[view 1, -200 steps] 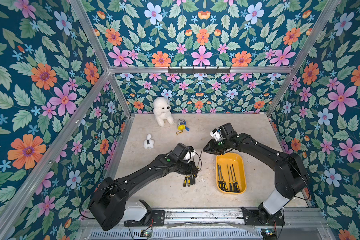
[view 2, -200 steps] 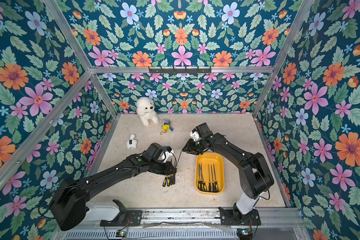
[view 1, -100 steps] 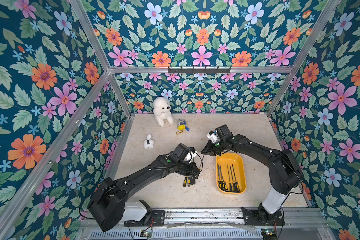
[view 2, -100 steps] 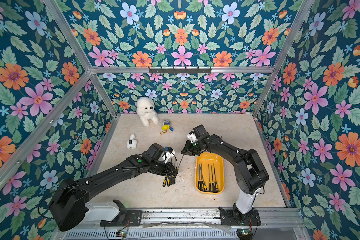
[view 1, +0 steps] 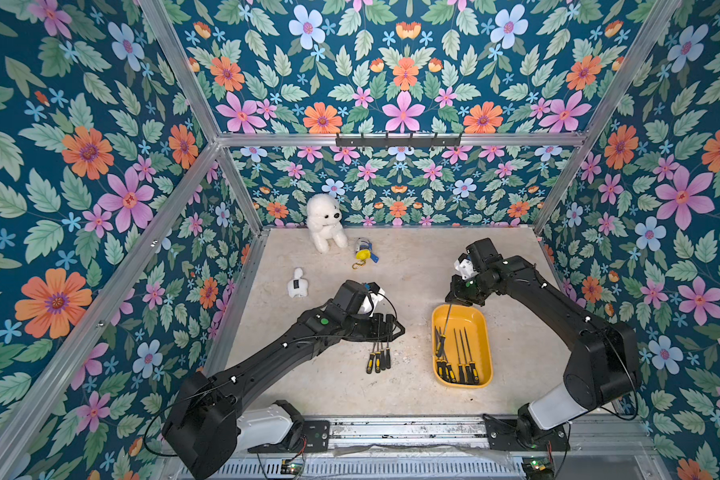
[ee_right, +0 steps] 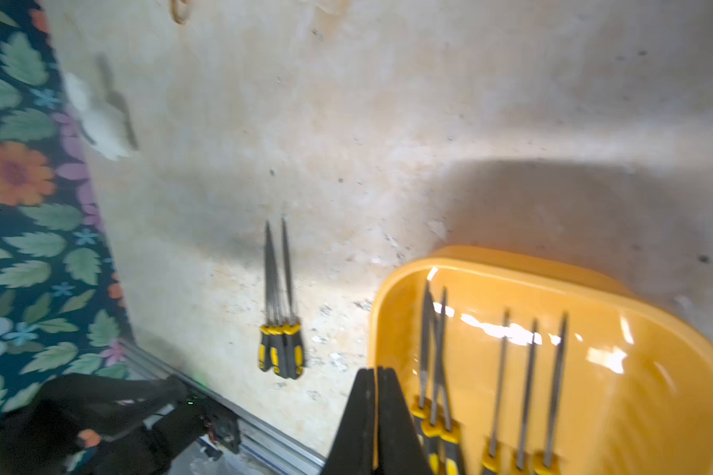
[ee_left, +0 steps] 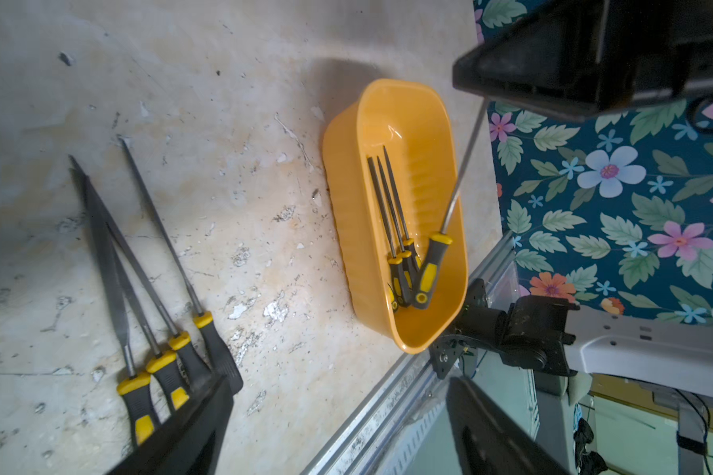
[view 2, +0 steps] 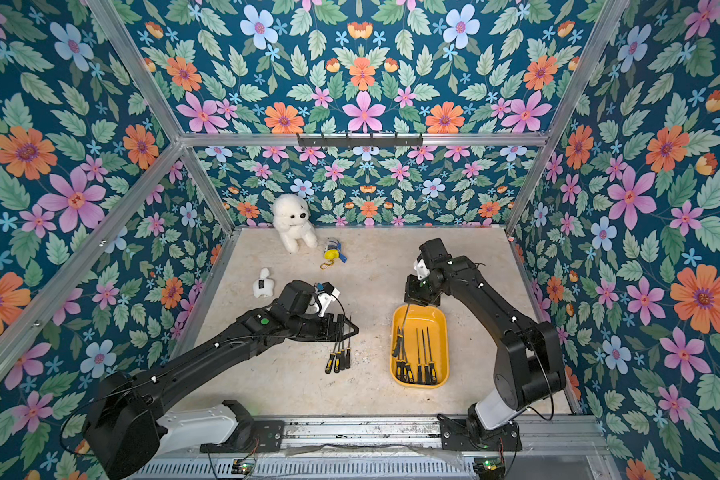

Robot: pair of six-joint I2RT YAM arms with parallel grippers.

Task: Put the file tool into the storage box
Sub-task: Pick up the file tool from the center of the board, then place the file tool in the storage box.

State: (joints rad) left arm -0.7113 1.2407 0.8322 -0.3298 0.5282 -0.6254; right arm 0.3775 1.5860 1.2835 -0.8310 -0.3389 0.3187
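**Over the storage box [view 1: 476,322], file tool [ee_left: 429,266] hanging by its tip**

Beige, scuffed table [view 1: 412,270] beneath everything, with floral walls [view 1: 391,62] on three sides.

Left arm [view 1: 292,345] in from the near left corner, reaching to the middle of the table. Left end effector [view 1: 389,329] spread wide and gripping nothing, poised above the shafts of the loose files [view 1: 378,362]. Its fingers [ee_left: 190,432] far apart in the left wrist view.

Right arm [view 1: 558,307] in from the near right corner, bent back over the far end of the storage box. Right end effector [view 1: 454,298] clamped fully shut on the bare tip of the file tool. Its fingers [ee_right: 359,419] pressed together in the right wrist view.

Storage box in the near half of the table, right of centre, long side running from near edge to far edge.

White plush dog [view 1: 325,220] seated at the far edge, toward the far left corner.

File tool tilted steeply, shaft rising out past the box rim. Black-and-yellow handle lowest, over the left side of the box, above other handles. Contact between that handle and those below: impossible to tell. Stored files [view 1: 458,372] flat inside the box, handles toward the near edge. Loose files bunched on the table to the left of the box, apart from it, handles likewise toward the near edge.

Small white figure [view 1: 297,284] near the left edge. Yellow-and-blue trinket [view 1: 363,249] just beside the plush dog, on its right.
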